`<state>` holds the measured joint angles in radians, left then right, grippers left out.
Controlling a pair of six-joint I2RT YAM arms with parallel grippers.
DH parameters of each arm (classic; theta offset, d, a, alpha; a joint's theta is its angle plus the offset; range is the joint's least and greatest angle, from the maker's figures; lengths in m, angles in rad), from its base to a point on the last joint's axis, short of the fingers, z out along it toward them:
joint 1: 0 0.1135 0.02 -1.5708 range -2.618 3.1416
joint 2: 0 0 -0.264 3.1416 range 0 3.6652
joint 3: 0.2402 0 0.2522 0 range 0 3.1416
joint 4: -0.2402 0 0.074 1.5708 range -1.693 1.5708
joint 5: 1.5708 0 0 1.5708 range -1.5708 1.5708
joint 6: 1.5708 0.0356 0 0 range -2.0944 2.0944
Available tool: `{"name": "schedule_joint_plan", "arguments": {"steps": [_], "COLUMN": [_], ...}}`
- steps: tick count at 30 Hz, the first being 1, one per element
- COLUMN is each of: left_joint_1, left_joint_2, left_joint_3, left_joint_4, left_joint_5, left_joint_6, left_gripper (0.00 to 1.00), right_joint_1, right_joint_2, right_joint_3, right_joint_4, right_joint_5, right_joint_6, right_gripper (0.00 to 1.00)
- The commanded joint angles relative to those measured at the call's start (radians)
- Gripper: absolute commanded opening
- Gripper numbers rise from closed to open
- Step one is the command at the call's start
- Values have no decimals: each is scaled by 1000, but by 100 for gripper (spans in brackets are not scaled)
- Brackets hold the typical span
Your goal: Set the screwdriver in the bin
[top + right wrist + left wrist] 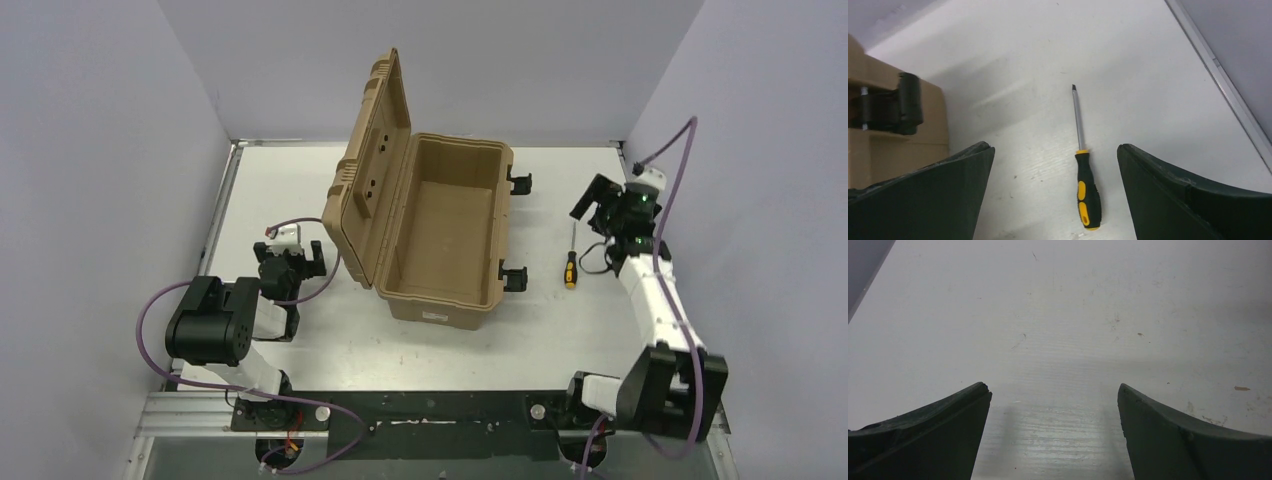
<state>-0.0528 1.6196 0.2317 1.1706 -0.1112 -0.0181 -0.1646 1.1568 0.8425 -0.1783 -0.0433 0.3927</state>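
The screwdriver (570,268), with a yellow and black handle and a thin silver shaft, lies on the white table just right of the bin, tip pointing to the far side. The bin (440,308) is a tan case at the table's middle, its ribbed lid (365,170) standing open to the left; nothing shows inside. My right gripper (597,205) is open, hovering above and just right of the screwdriver. In the right wrist view the screwdriver (1087,192) lies between the spread fingers (1054,148), untouched. My left gripper (290,262) is open and empty, left of the bin, over bare table (1054,387).
Two black latches (518,183) stick out of the bin's right side; one (893,105) shows at the left of the right wrist view. The table's raised right edge rail (1218,70) and grey walls close in the work area.
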Motion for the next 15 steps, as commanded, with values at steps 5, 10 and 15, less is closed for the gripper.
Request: {"name": "schedule_joint_plan", "arguments": {"steps": [5,10,15], "left_joint_1": [-2,-4,-3], "left_joint_2": [-8,-9,-8], "left_joint_3": [18,18,18], "left_joint_4": [49,49,50], "left_joint_5": [-8,-8,-8], "left_joint_6": [-3,-3,-4], "left_gripper": [97,97,97], "right_joint_1": [-19,-14,2], "right_joint_2": [445,536,561], "right_joint_3": [300,292,211], "right_joint_4": [-371,-384,-352], "right_joint_5": [-84,-77,-79], "right_joint_6": [-165,-161,-172], "right_gripper": [99,93,86]}}
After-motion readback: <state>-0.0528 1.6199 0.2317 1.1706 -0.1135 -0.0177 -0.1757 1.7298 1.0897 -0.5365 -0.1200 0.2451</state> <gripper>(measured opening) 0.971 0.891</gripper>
